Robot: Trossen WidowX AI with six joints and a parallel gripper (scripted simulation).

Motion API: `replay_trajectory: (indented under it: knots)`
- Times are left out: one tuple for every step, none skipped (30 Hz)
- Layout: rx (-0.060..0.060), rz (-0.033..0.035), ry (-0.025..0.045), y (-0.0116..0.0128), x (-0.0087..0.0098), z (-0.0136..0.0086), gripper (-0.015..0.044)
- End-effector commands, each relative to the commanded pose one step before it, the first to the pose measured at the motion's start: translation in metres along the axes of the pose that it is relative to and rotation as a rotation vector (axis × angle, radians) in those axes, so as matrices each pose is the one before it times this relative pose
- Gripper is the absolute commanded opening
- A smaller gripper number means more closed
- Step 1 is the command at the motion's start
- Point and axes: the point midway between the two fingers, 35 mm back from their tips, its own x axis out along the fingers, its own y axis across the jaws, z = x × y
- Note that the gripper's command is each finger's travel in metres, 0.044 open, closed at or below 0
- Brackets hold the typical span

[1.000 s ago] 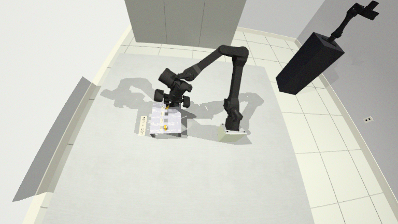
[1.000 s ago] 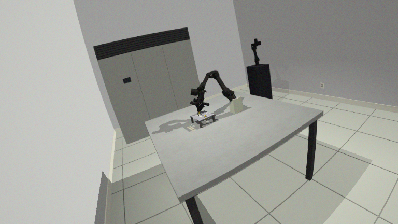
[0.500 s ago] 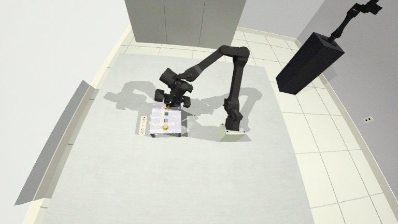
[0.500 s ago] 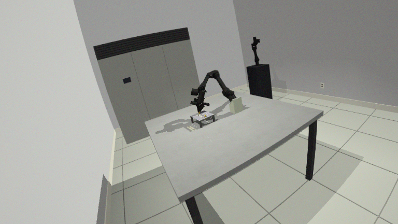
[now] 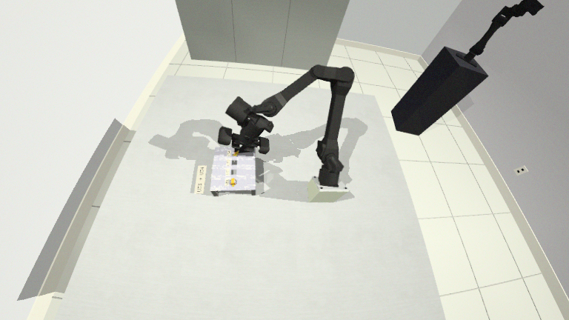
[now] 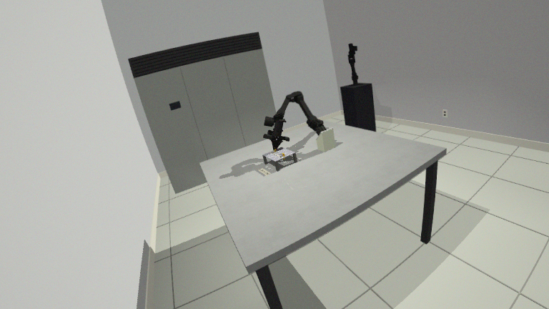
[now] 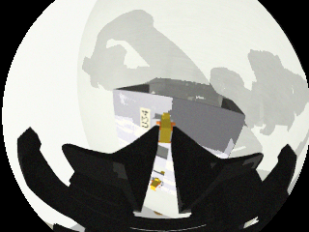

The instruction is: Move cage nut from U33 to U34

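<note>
- Cage nut (image 5: 235, 153) (image 6: 275, 150) (image 7: 165, 128), yellow: clamped in the pincer (image 5: 237, 152) (image 6: 275, 148) (image 7: 165, 130), mid-frame in wrist view, beside label U34 (image 7: 145, 118); seating unclear.
- Other nut (image 5: 233, 181) (image 6: 284, 154) (image 7: 155, 183): near the lower edge of the flat, pale rail plate (image 5: 247, 174) (image 6: 269, 154) (image 7: 208, 118), left of centre from above.

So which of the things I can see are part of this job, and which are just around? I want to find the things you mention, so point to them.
Part of the job:
- gripper (image 5: 237, 152) (image 6: 275, 148) (image 7: 165, 130), shut on a yellow nut (image 7: 165, 131)
- slotted plate (image 5: 247, 174) (image 7: 130, 108)
- "U34" label (image 7: 145, 118)

Just around:
- other yellow nut (image 5: 233, 182) (image 7: 155, 183), to be left alone
- second arm (image 5: 488, 33) (image 6: 353, 64) on a dark stand (image 5: 436, 90) (image 6: 358, 107)
- grey doors (image 5: 264, 14) (image 6: 202, 103)
- wall socket (image 5: 520, 170) (image 6: 444, 113)
</note>
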Motion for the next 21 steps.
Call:
replay_trajectory:
  knots:
    - [-0.0030, 0.00392, 0.00296, -0.00070, 0.00010, -0.00072, 0.0031]
    - [0.0000, 0.00060, 0.00001, -0.00005, 0.00000, 0.00000, 0.0031]
    - [0.0000, 0.00085, 0.00001, -0.00008, -0.00001, 0.00000, 0.0031]
    - [0.0000, 0.00111, 0.00002, -0.00010, -0.00001, 0.00000, 0.0031]
    - [0.0000, 0.00138, 0.00002, -0.00012, -0.00001, 0.00000, 0.0031]
    - [0.0000, 0.00165, 0.00002, -0.00015, -0.00001, 0.00000, 0.0031]
    - [-0.0001, 0.00181, 0.00001, -0.00016, -0.00002, 0.00000, 0.0031]
    - [-0.0001, 0.00186, 0.00001, -0.00017, -0.00002, 0.00000, 0.0031]
    - [-0.0001, 0.00186, 0.00000, -0.00017, -0.00002, 0.00000, 0.0031]
    - [-0.0001, 0.00186, 0.00000, -0.00017, -0.00002, 0.00000, 0.0031]
    - [-0.0001, 0.00186, -0.00001, -0.00017, -0.00002, 0.00000, 0.0031]
    - [0.0000, 0.00023, 0.00001, -0.00003, 0.00000, 0.00000, 0.0031]
    - [0.0000, 0.00048, 0.00001, -0.00007, 0.00000, 0.00000, 0.0031]
    - [0.0000, 0.00064, 0.00002, -0.00009, 0.00001, 0.00000, 0.0031]
    - [0.0000, 0.00084, 0.00002, -0.00012, 0.00001, 0.00000, 0.0031]
    - [0.0000, 0.00106, 0.00002, -0.00015, 0.00001, 0.00000, 0.0031]
    - [0.0000, 0.00131, 0.00003, -0.00019, 0.00001, 0.00000, 0.0031]
    - [0.0000, 0.00023, 0.00001, -0.00004, 0.00000, 0.00000, 0.0031]
    - [0.0000, 0.00030, 0.00000, -0.00002, 0.00000, 0.00000, 0.0031]
    - [0.0000, 0.00062, 0.00001, -0.00004, 0.00000, 0.00000, 0.0031]
    - [0.0000, 0.00087, 0.00001, -0.00006, 0.00000, 0.00000, 0.0031]
